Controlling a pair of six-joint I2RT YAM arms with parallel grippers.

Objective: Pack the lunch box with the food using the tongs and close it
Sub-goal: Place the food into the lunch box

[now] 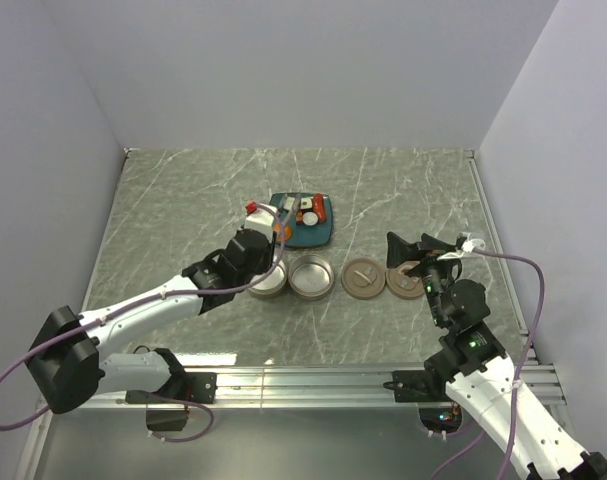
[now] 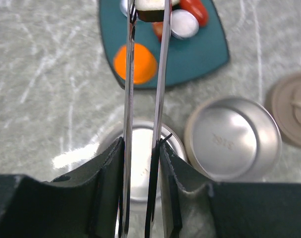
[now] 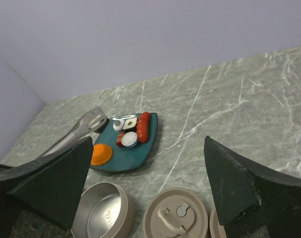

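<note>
Stamped marks in the round metal tin cannot be read; a black-and-white roll lies beyond slim, nearly closed tongs.

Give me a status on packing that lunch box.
Done: both lids lie off beside the tins, and the left gripper is shut on the tongs. In hand: the tongs, their tips empty, at the teal plate. Left: both tins look empty, the orange ball, sausages and other pieces sit on the plate, and the lids must go on.
</note>
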